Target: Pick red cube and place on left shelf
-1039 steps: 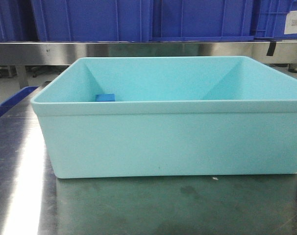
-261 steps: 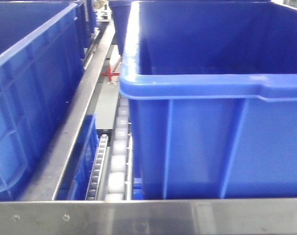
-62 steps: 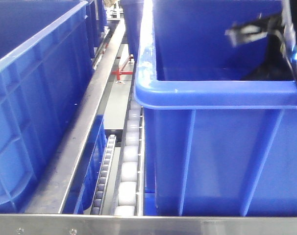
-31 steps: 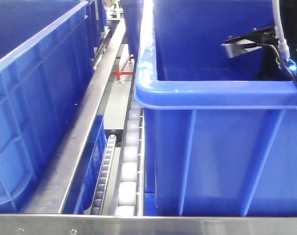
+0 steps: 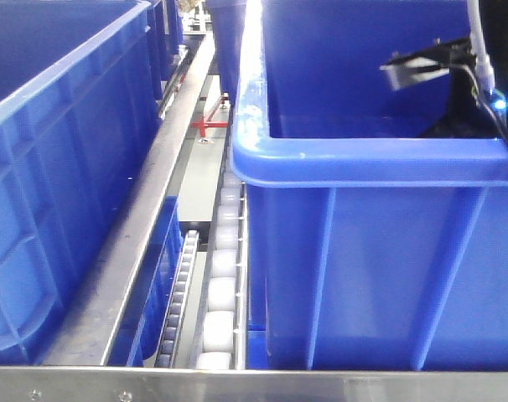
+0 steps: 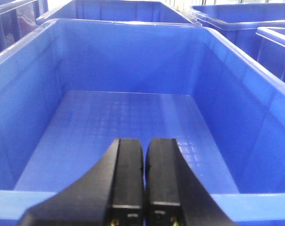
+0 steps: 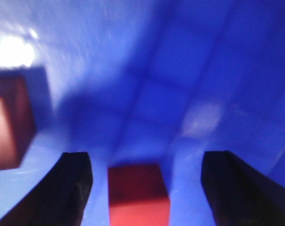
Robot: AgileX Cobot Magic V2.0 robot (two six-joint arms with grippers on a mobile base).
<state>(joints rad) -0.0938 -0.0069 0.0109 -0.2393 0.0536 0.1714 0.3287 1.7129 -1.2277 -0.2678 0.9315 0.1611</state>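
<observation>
Your right pincer (image 7: 146, 162) wide, one red cube (image 7: 138, 195) between its fingers (image 7: 74, 188), one blurred reddish block (image 7: 8, 122) nearby, your left pincer (image 6: 145, 146) narrow

- The front view sits low behind a steel rail (image 5: 237, 381). It faces along the left shelf (image 5: 220, 276), with blue crates (image 5: 380, 276) close on both sides.
- The left wrist view looks past the left gripper (image 6: 145, 143), fingers pressed together, into a crate (image 6: 29, 94) beyond the fingertips.
- The right wrist view is very near a crate floor (image 7: 180, 70) and blurred. The red cube (image 7: 138, 193) lies between the spread fingers of the right gripper (image 7: 147, 157).
- All three views show blue crates, but it is unclear whether any crate is the same one.
</observation>
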